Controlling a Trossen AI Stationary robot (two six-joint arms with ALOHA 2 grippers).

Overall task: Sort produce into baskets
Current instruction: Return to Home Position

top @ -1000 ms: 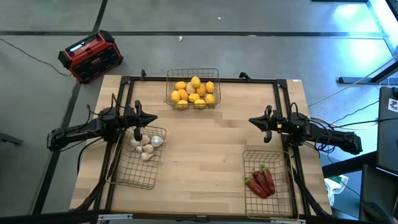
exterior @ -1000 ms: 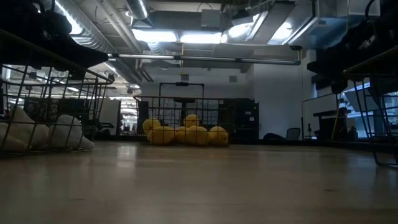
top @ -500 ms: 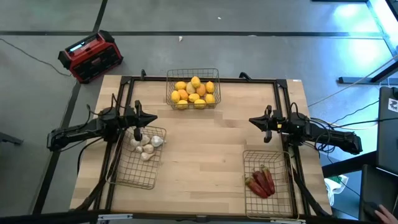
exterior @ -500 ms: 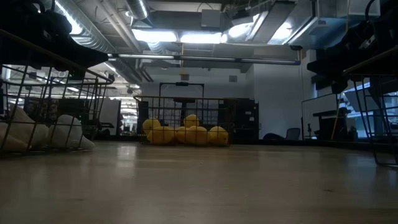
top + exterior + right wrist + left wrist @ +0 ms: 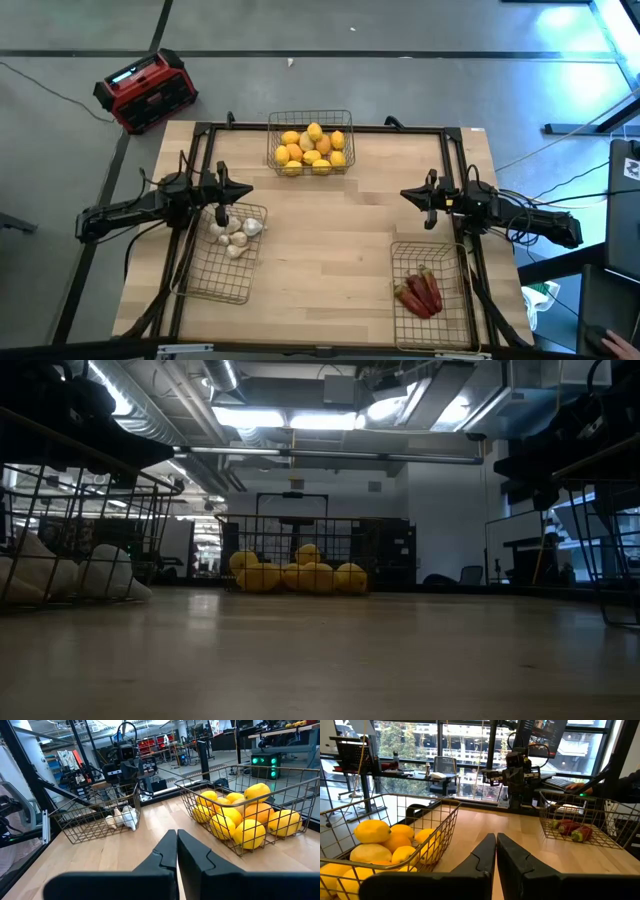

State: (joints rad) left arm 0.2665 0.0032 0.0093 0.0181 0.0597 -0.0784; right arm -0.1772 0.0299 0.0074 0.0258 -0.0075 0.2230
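**All the food sits in baskets**

The left gripper (image 5: pixel 241 190) is pinched shut and empty, just beside the garlic basket (image 5: pixel 213 291) with its garlic (image 5: pixel 232 236). The right gripper (image 5: pixel 407 195) is pinched shut and empty too, near the chili basket (image 5: pixel 431 336) holding red chilies (image 5: pixel 420 292). Between both grippers, farther back on the surface (image 5: pixel 330 240), lemons (image 5: pixel 312 148) fill the lemon basket (image 5: pixel 310 115).
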